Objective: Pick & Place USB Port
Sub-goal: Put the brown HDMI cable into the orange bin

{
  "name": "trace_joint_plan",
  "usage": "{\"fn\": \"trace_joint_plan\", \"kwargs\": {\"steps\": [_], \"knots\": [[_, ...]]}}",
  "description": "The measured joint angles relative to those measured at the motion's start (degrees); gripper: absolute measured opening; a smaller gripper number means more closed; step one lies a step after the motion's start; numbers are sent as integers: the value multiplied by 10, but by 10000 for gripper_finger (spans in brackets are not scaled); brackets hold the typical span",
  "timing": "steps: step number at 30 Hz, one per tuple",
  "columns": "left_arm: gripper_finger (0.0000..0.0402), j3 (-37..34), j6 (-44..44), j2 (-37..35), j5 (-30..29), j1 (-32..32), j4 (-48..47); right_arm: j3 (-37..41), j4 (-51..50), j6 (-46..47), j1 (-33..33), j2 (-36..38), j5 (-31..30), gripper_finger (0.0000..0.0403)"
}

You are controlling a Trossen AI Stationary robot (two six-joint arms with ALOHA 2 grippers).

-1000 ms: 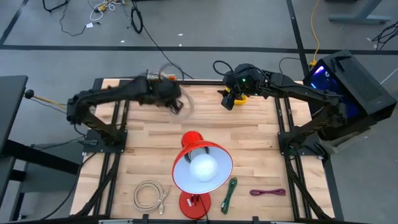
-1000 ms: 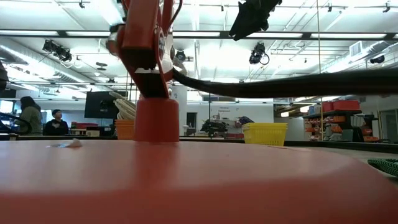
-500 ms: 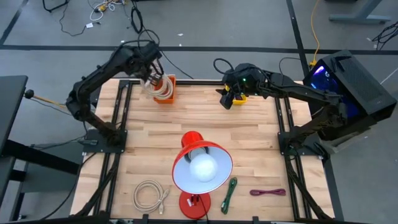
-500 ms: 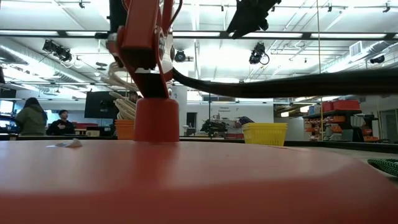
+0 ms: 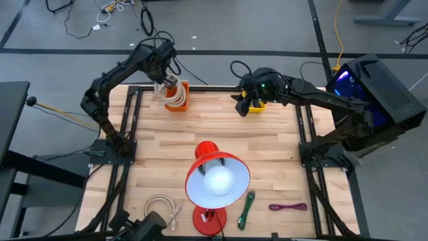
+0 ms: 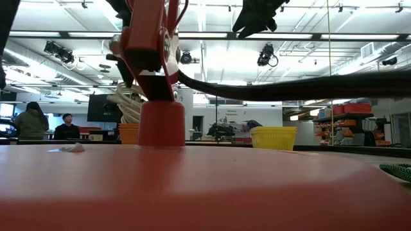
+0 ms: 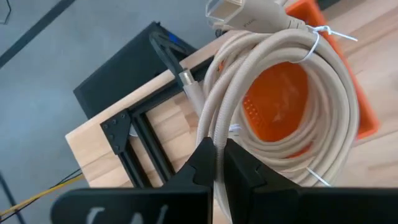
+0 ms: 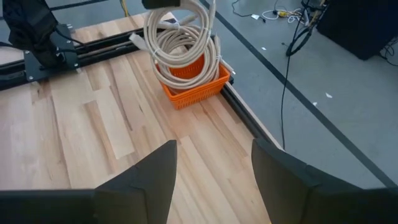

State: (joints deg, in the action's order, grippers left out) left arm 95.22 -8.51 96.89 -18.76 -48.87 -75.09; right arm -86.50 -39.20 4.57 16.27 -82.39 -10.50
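Observation:
A coiled beige USB cable (image 5: pixel 175 94) hangs from my left gripper (image 5: pixel 164 79) over the orange basket (image 5: pixel 181 102) at the table's far left corner. Its lower loops reach down to the basket (image 8: pixel 194 79); whether they rest in it, I cannot tell. A plug (image 7: pixel 231 10) sticks out on the side of the coil opposite the fingers. My right gripper (image 5: pixel 245 107) hovers open beside the yellow basket (image 5: pixel 258 105) at the far edge, holding nothing. A second beige cable coil (image 5: pixel 162 209) lies flat near the near edge. My left gripper (image 7: pixel 217 152) pinches the top of the coil (image 7: pixel 210 127) between its two fingers, which come from above and lie across a single strand. Only one strand is in the hold. The coil hangs below the fingers, upright, over the orange basket (image 7: pixel 280 99).
A red desk lamp (image 5: pixel 215 179) stands mid-table, its base at the near edge. A green cable (image 5: pixel 246 208) and a purple cable (image 5: pixel 287 207) lie near the near right corner. A dark object (image 5: pixel 144 227) shows at the near edge. People (image 6: pixel 29 120) stand far behind the table.
My left gripper has carried the beige coil from the table's far middle toward the far left corner and now holds it over the orange basket. In the last half second it has barely shifted. The right arm has kept still.

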Motion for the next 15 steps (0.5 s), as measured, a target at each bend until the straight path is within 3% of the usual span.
{"fn": "trace_joint_plan", "kwargs": {"steps": [15], "knots": [[15, 0, 2, 33, 10, -13, 7, 0, 0, 4, 0, 0, 0, 208]]}}
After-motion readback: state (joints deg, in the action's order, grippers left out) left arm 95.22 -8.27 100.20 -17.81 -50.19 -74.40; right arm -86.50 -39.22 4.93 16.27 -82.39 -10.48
